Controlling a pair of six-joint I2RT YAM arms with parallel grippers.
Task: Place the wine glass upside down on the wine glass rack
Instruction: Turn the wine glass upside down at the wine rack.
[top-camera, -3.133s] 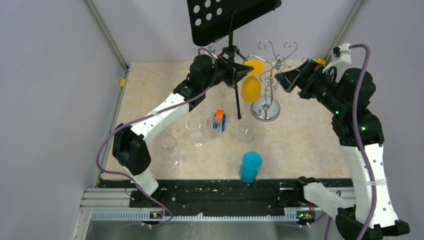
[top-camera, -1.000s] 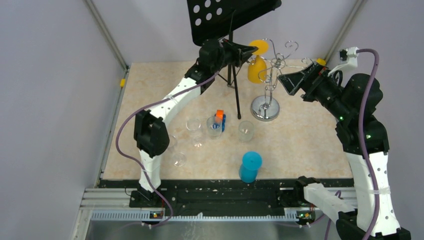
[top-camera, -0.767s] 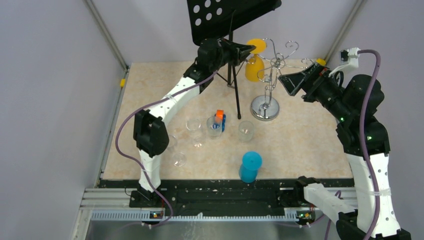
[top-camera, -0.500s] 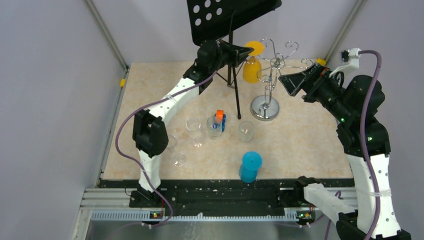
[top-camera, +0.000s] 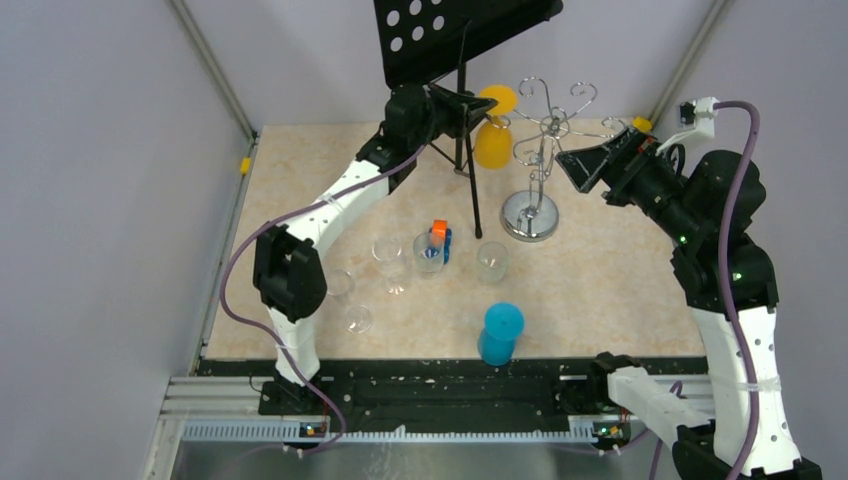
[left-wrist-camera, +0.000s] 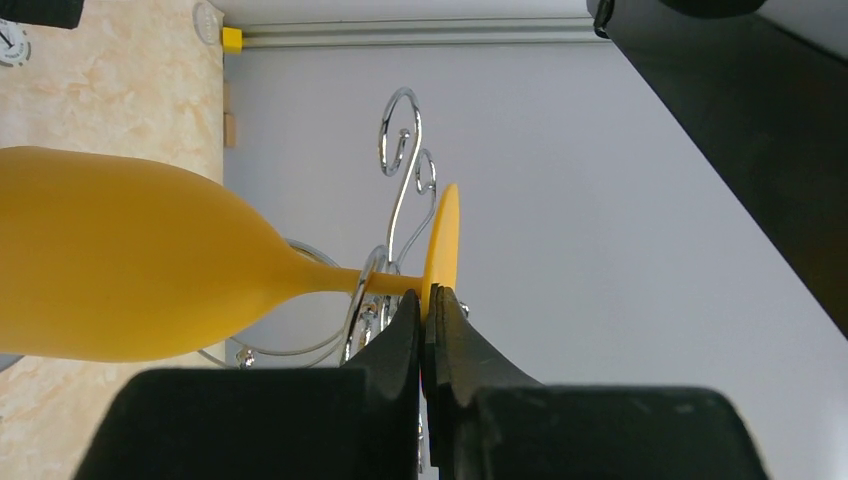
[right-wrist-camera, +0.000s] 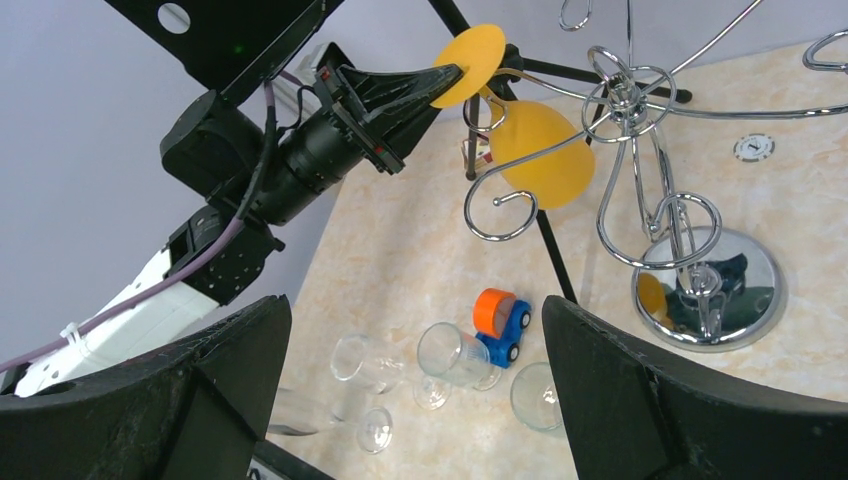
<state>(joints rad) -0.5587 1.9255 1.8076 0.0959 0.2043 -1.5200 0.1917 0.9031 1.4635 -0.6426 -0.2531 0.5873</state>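
Wine glass (top-camera: 493, 147), opaque and orange-yellow, with a rounded bowl, thin stem and flat disc foot, is hanging in the air upside down. Its foot is sitting uppermost and its bowl is tilting a little below. It is hovering above the far part of the table, just left of the wine glass rack (top-camera: 541, 150), a shiny chrome wire stand with a thin post, curled hook arms and a round domed base. The stem is lying right at one curled arm; whether it is touching the wire cannot be told.

Left gripper (top-camera: 478, 103), black and pointed, is pinching the rim of the disc foot between fully closed fingers. Right gripper (top-camera: 573, 167) is hovering on the rack's other side, fingers spread wide and holding nothing.

Close beside the glass, a black tripod music stand (top-camera: 455, 35) with a perforated desk is standing. Nearer the arms, several clear drinking glasses (top-camera: 388, 256) are sitting in a loose group. A small blue toy car with an orange top (top-camera: 438, 238) is sitting among them. A bright blue cup (top-camera: 500, 333) is standing alone toward the near edge.

Everything is resting on a beige, marble-patterned table top (top-camera: 610, 290). Plain pale lilac-grey walls are enclosing it on the left, far and right sides. Slim aluminium posts (top-camera: 210, 65) are running up the far corners, and a small yellow clip (top-camera: 244, 165) is sitting at the table's left edge.
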